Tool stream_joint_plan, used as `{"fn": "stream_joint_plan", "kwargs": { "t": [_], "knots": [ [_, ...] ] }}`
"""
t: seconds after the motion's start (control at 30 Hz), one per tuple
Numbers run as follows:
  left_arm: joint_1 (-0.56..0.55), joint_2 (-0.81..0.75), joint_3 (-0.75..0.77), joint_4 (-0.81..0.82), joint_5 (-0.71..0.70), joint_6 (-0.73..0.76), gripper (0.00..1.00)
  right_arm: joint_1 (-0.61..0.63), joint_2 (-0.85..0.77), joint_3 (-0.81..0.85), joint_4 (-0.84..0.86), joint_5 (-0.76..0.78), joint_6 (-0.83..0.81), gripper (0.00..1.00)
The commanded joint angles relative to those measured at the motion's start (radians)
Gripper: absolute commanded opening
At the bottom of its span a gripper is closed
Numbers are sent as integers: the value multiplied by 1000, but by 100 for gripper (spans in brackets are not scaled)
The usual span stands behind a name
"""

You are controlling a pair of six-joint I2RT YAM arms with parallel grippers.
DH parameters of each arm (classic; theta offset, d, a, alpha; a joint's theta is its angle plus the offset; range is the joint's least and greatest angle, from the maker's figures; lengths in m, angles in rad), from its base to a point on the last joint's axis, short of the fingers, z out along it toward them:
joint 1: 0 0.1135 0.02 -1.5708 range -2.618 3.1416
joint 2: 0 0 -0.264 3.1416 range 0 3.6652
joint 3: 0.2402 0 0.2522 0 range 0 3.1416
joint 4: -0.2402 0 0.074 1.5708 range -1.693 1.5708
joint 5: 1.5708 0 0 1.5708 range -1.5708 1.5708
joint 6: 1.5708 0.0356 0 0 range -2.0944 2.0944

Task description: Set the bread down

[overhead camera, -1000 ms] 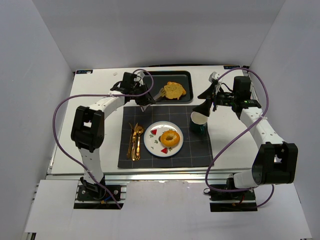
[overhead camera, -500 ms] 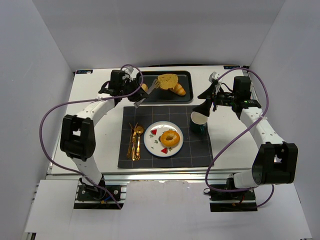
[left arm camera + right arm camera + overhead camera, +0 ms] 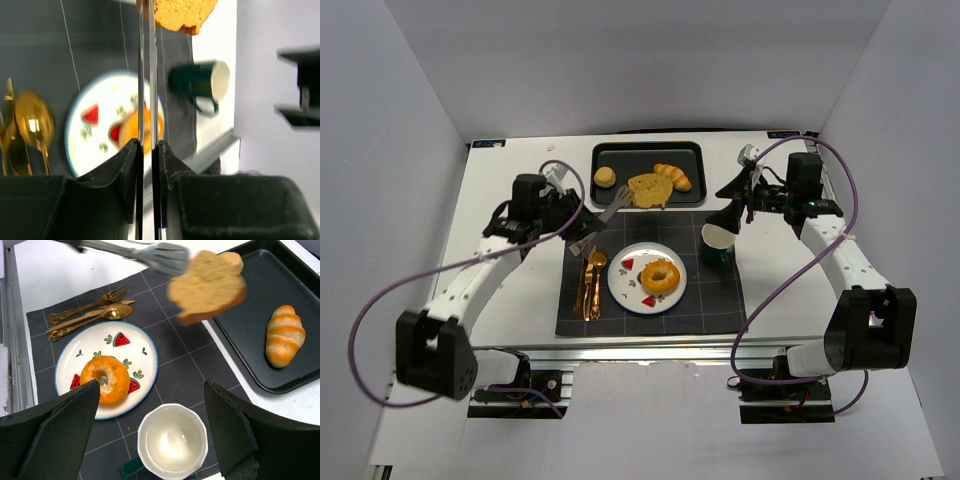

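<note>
One bread slice (image 3: pixel 648 189): up in the air, pinched at its left edge by the tongs (image 3: pixel 603 220), hanging over the near rim of the tray (image 3: pixel 630 155), just far of the plate (image 3: pixel 617 283).
Left tool (image 3: pixel 146 150): clamped tight on the tongs' handles, pressing the blades onto the slice.
Right tool (image 3: pixel 738 200): jaws spread wide, holding nothing, parked above the mug (image 3: pixel 171 440).
Bread's feel: light, soft and crumbly by the look; a hard squeeze would likely dent or tear it.
Bread's hold: an edge grip, so it may droop or swing; a deeper bite looks safer.
Plate: the doughnut (image 3: pixel 106 380) fills the middle, and free room is scant.
</note>
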Motion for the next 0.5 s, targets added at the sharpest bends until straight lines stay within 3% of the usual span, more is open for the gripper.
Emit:
{"fn": "stream_joint_plan", "kwargs": {
  "t": [0.0,0.17,0.47],
  "knots": [
    [-6,-162,-55,-130,40,-10,0,-7,-30,-7,-13,-13,-27,88],
    [-9,-331,-129,-287,73,-29,0,-5,-14,-1,-13,-21,-24,88],
    [-41,-398,-172,-456,118,14,0,-7,10,30,-24,-21,-27,88]
  ]
}}
